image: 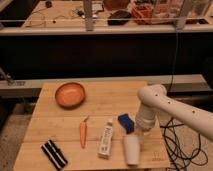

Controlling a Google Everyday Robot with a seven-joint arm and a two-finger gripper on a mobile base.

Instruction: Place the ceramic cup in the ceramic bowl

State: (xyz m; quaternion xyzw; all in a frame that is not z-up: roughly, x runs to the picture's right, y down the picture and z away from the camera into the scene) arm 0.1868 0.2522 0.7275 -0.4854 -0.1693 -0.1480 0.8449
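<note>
The white ceramic cup (131, 150) stands near the table's front right edge, just right of the white printed tube (106, 139). My gripper (137, 136) comes down at a slant from the white arm (150, 100) onto the cup's top and is shut on its rim. The arm's wrist hides the cup's mouth. The orange ceramic bowl (70, 94) sits at the back left of the wooden table (110, 102), well away from the cup and with nothing in it.
An orange carrot (83, 134) lies left of the tube. A blue object (125, 122) rests just behind the cup, beside my wrist. A black striped item (53, 153) is at the front left corner. Cables (182, 145) trail on the floor to the right.
</note>
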